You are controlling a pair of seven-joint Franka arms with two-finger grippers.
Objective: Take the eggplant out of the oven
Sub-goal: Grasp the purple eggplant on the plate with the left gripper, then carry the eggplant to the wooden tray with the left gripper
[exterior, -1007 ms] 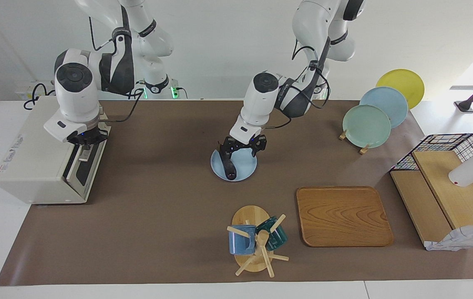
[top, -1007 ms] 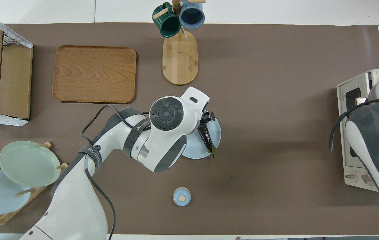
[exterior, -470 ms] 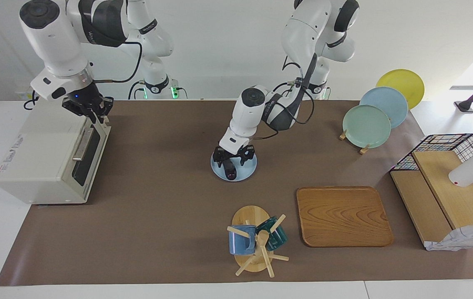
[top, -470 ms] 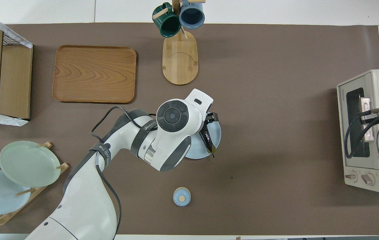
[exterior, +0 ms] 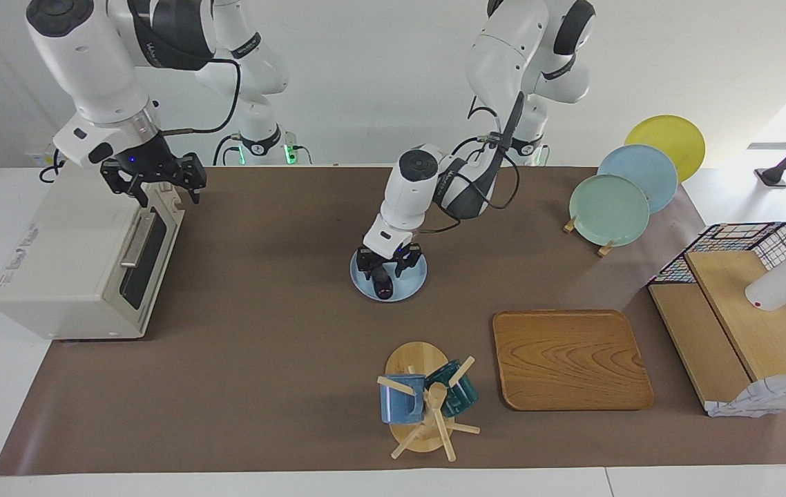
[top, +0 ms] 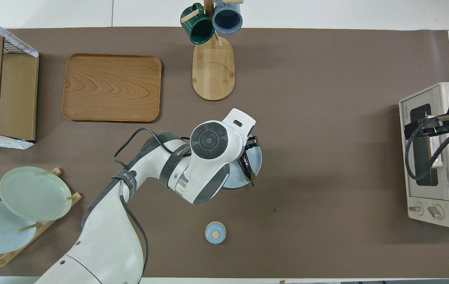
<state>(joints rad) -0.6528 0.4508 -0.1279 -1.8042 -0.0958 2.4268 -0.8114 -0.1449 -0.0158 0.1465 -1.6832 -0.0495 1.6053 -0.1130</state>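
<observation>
Left hand [exterior: 384,264] low over the eggplant [exterior: 380,279] — grip unclear; right hand [exterior: 152,181] spread above the oven [exterior: 68,255].

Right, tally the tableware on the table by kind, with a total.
Plates: 4 (green, blue and yellow in the rack, one pale blue under the eggplant)
Mugs: 2 (blue, dark green)
Wooden trays: 1
Total: 7
</observation>
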